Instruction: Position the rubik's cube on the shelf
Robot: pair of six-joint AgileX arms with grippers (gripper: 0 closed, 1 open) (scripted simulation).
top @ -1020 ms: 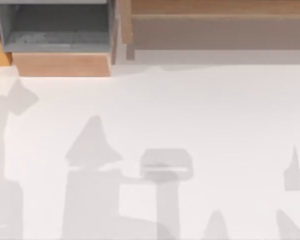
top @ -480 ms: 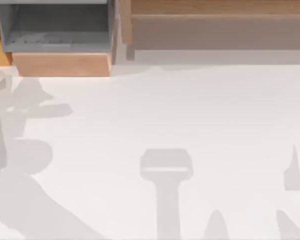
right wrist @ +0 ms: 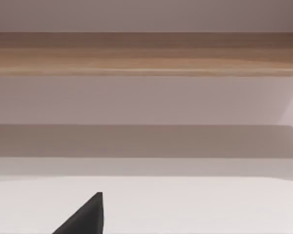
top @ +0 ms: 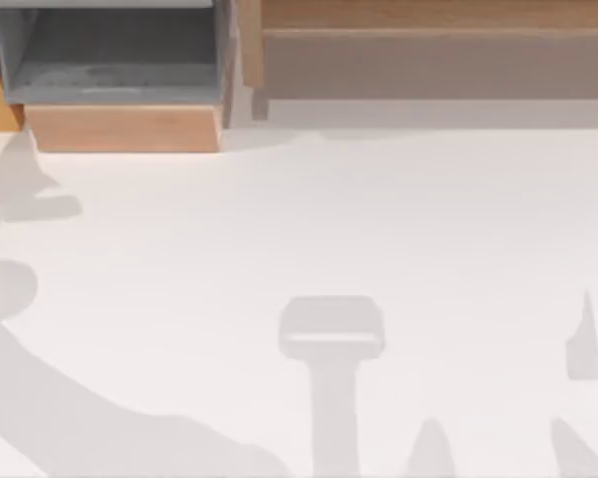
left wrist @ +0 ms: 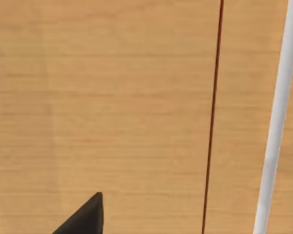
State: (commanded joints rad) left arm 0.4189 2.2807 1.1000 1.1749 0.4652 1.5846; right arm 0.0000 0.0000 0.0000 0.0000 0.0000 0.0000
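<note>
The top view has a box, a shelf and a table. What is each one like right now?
Grey-interior box: open, nothing inside it.
Shelf: top board bare where it shows, standing on the table.
Table: white, crossed by grey arm shadows.

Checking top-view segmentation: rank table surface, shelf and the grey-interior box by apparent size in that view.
1. Table: largest by far, white surface across most of the view.
2. Grey-interior box: second, cropped at the top.
3. Shelf: smallest, long but thin, also cut by the top and right edges.

Both furniture pieces are cut off, so true sizes stay unsure.
</note>
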